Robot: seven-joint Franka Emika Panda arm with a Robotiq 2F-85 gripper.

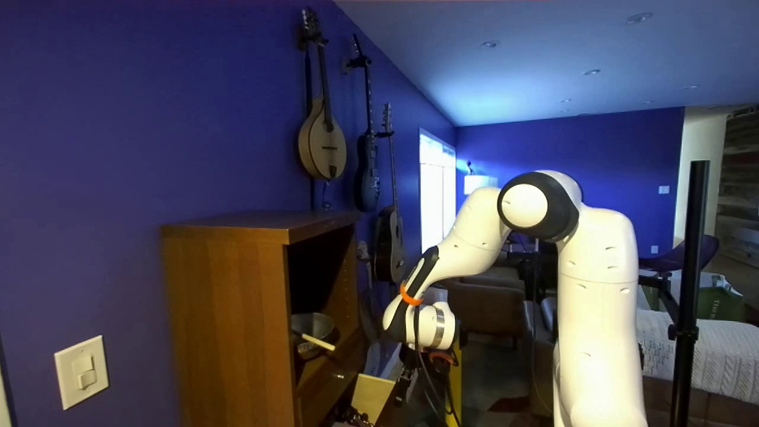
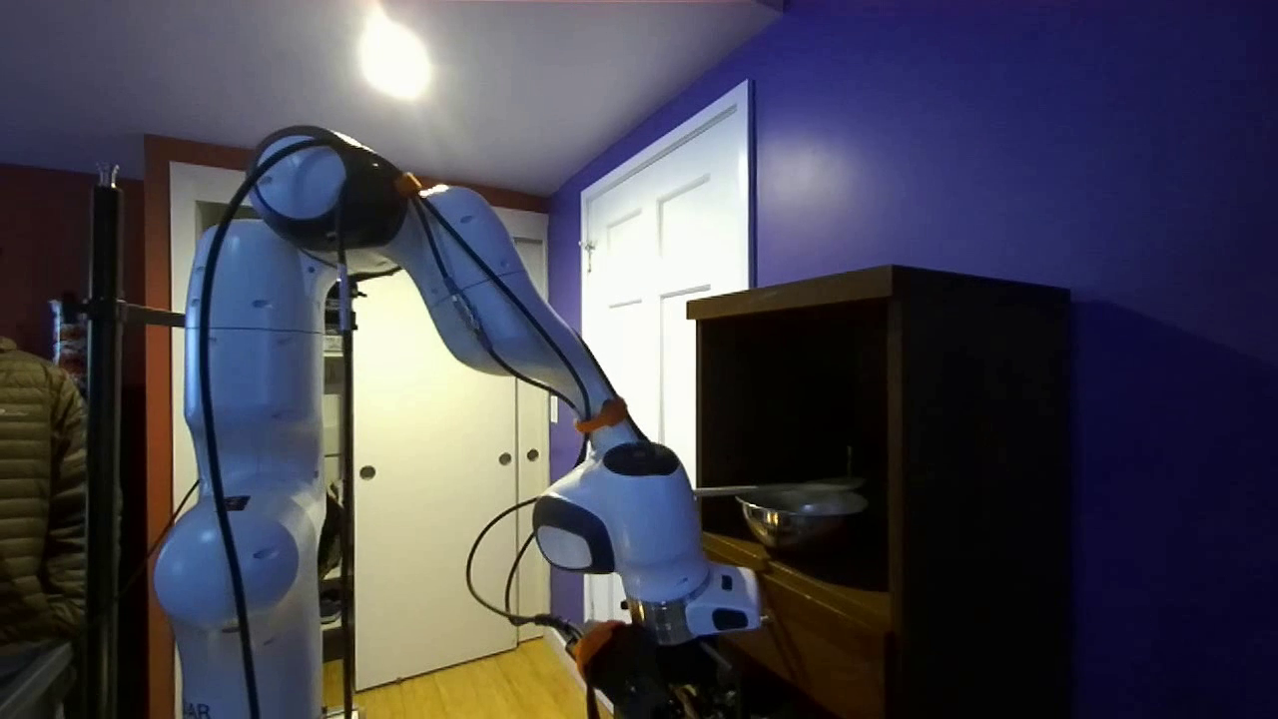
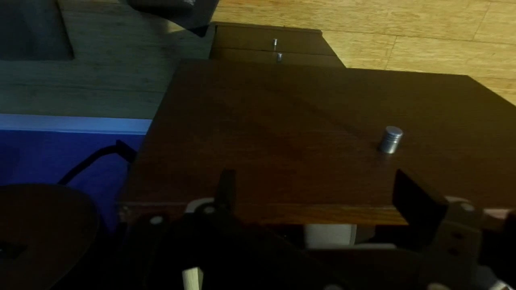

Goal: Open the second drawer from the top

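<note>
Because the second drawer (image 1: 373,396) already appears pulled out — below the top drawer (image 1: 325,388) of the chest (image 1: 231,320) — verify its travel before retracting. Its front (image 3: 278,129) lies just beyond the gripper (image 3: 314,179), long axis running side to side, along the line of the wide-spread jaws; contact cannot be confirmed. The drawer points outward, toward the robot arm (image 1: 599,308).

Gripper (image 3: 314,189) at bottom, fingers spread wide, by the near edge of a brown drawer front (image 3: 250,133) (touching or not, can't tell). Silver knob (image 3: 391,140) sticks out of it. Whitish obj. (image 3: 330,235) below that edge in frame, ID unclear. Farther off: 2 more fronts (image 3: 242,38) w/ small knobs (image 3: 279,57), pale wood floor (image 3: 435,20), blue wall (image 3: 52,148) at L side.
</note>
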